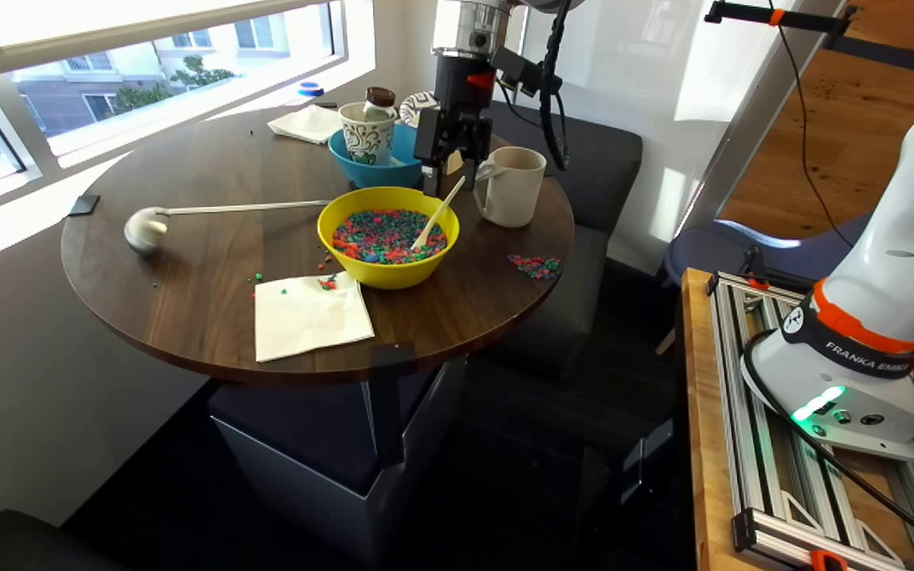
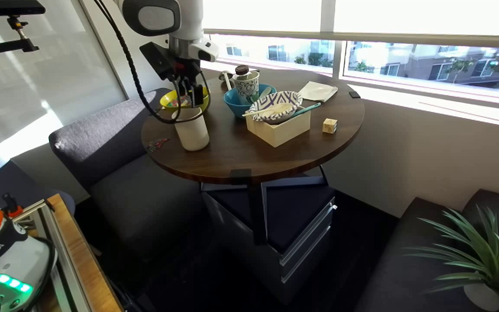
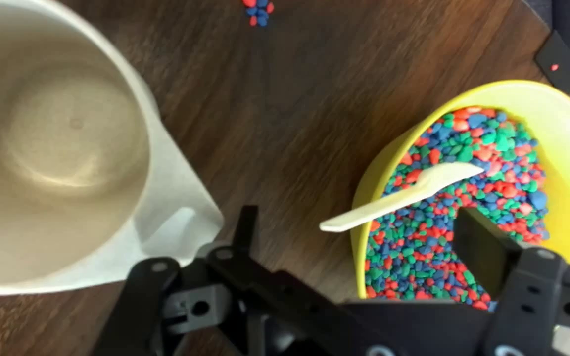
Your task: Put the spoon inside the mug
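Observation:
The slim cream spoon (image 1: 439, 212) leans in the yellow bowl (image 1: 390, 275) of coloured pebbles. Its handle sticks out over the rim toward the mug; in the wrist view the spoon's head is partly buried in the pebbles. The cream-white mug (image 1: 519, 190) stands upright beside the bowl, handle toward it; its inside (image 3: 67, 143) looks empty in the wrist view. The mug (image 2: 194, 133) is at the near table edge in an exterior view. My gripper (image 1: 451, 182) is open and empty above the gap between bowl and mug. In the wrist view its fingers (image 3: 366, 236) are wide apart, the spoon handle between and beyond them.
A teal-blue bowl (image 1: 354, 168) holding a patterned cup (image 1: 367, 136) stands behind the yellow bowl. A wooden box (image 2: 280, 132) bears a patterned bowl (image 2: 293, 99). A long ladle (image 1: 144, 231), a napkin (image 1: 310, 319), a wooden cube (image 2: 330, 125) and spilled pebbles (image 1: 535, 266) lie on the table.

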Available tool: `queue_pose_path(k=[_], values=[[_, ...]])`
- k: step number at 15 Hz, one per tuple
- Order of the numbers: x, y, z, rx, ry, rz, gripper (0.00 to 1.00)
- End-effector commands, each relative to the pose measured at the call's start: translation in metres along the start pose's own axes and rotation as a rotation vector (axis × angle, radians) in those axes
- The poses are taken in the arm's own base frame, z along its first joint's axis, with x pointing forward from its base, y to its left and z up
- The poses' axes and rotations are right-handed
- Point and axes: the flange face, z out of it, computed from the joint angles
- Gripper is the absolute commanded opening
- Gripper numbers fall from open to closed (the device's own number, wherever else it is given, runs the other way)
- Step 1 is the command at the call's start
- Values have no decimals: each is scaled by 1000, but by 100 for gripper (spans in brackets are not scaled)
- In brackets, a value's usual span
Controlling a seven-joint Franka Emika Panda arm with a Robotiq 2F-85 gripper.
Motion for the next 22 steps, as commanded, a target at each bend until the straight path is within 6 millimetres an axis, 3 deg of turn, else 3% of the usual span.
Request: queue_pose_path(k=[1, 5, 7, 10, 14, 18, 22], values=[[6, -17, -17, -136, 2, -147, 100], [18, -42, -51, -248, 22, -342, 100], [22, -58, -55, -290, 0, -437, 100], [10, -74, -56, -362, -43, -568, 100], [-15, -95, -38, -470, -91, -742, 100], [-22, -115, -7, -480, -183, -940, 100], [-17, -101, 5, -553, -238, -963, 99]])
